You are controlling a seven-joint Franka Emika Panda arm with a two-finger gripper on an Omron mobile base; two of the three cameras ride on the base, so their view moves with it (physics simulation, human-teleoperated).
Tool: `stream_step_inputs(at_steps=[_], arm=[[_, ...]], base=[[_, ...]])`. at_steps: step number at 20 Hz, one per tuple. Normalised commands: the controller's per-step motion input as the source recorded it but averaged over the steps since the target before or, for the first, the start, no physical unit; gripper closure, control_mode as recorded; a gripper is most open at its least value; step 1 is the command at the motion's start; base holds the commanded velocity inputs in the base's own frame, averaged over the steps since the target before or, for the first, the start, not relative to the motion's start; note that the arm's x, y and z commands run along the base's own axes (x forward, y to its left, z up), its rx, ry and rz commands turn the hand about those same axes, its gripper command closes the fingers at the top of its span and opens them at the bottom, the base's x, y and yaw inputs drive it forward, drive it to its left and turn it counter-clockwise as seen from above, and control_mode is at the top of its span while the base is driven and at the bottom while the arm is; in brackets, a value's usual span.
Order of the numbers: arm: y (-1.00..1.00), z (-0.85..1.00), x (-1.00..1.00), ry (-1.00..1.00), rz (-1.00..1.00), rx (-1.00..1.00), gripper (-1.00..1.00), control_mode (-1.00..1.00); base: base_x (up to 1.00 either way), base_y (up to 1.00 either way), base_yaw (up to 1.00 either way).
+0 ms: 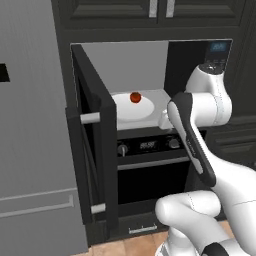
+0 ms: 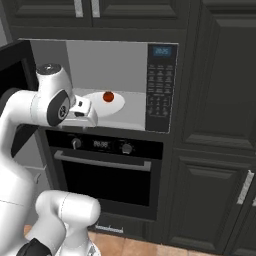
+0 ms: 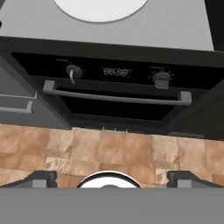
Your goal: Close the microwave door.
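Note:
The microwave (image 1: 129, 64) is a black built-in unit with a grey inside, a keypad (image 2: 161, 92) and a blue display (image 2: 162, 51). Its white turntable plate (image 1: 136, 111) carries a small red thing (image 1: 135, 97). The microwave door (image 1: 97, 150) stands swung wide open to the left, edge-on, and its dark bar handle (image 1: 90, 118) faces left. Part of the door (image 2: 15, 62) also shows at the upper left of the right base view. My hand (image 2: 84, 111) hangs in front of the cavity, right of the door and apart from it. The gripper (image 3: 112, 178) points down, open and empty.
Below the microwave sits the oven (image 2: 105, 172) with knobs and a horizontal handle (image 3: 116, 97). A grey fridge (image 1: 30, 130) stands close to the left of the open door. Dark cabinets (image 2: 220, 100) fill the right side. Tiled floor (image 3: 109, 148) lies beneath.

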Motion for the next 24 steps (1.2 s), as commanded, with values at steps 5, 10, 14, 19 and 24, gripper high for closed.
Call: stream_step_inputs(at_steps=[5, 10, 14, 19, 24], arm=[[0.00, 0.00, 0.00, 0.00, 0.00, 0.00, -1.00, -1.00], [0.00, 0.25, -0.76, -0.26, 0.00, 0.00, -1.00, -1.00], [0.24, 0.62, -1.00, -0.50, -0.02, 0.00, -1.00, -1.00], [0.54, 0.53, -1.00, -0.47, -0.05, -0.04, -1.00, -1.00], [0.44, 0.40, -1.00, -0.44, -0.07, -0.02, -1.00, -1.00]], base=[[-0.10, 0.00, 0.00], [0.00, 0.00, 0.00], [0.00, 0.00, 0.00], [0.00, 0.00, 0.00], [0.00, 0.00, 0.00]])
